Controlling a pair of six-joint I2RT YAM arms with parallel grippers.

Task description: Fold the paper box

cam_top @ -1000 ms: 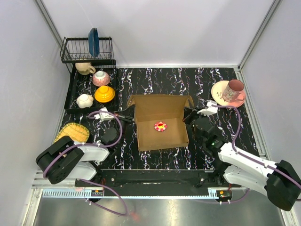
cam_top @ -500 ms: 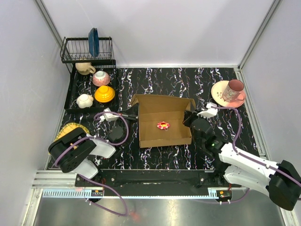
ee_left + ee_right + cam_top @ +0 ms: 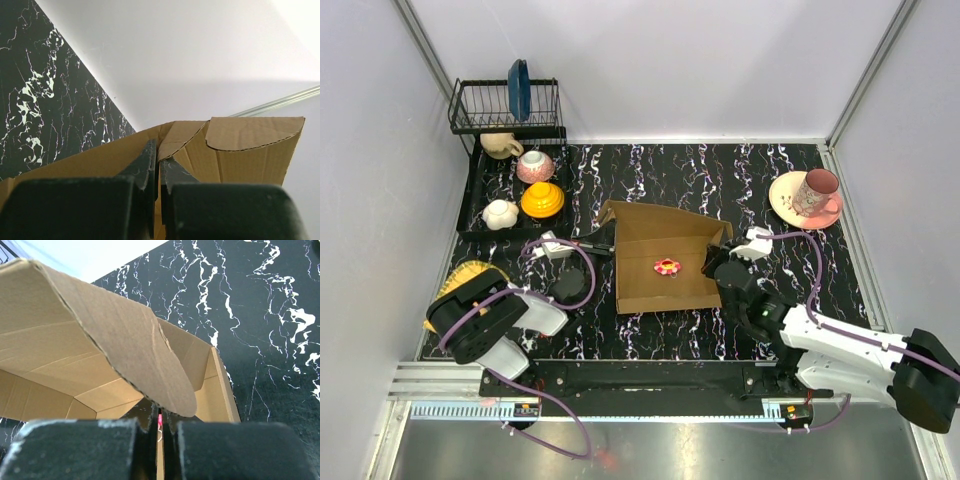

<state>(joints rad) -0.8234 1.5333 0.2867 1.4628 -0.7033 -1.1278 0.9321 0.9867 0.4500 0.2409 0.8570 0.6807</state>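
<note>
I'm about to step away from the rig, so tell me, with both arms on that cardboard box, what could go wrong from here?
The left jaws pinch only a thin side wall of the paper box and the shut right jaws press against its right flap, so uneven pulling might tear the wall or let it slip free. The small pink item lies loose on the box floor and could slide or get trapped as the flaps fold.

Overhead — wrists close on paper box (image 3: pixel 665 288).
</note>
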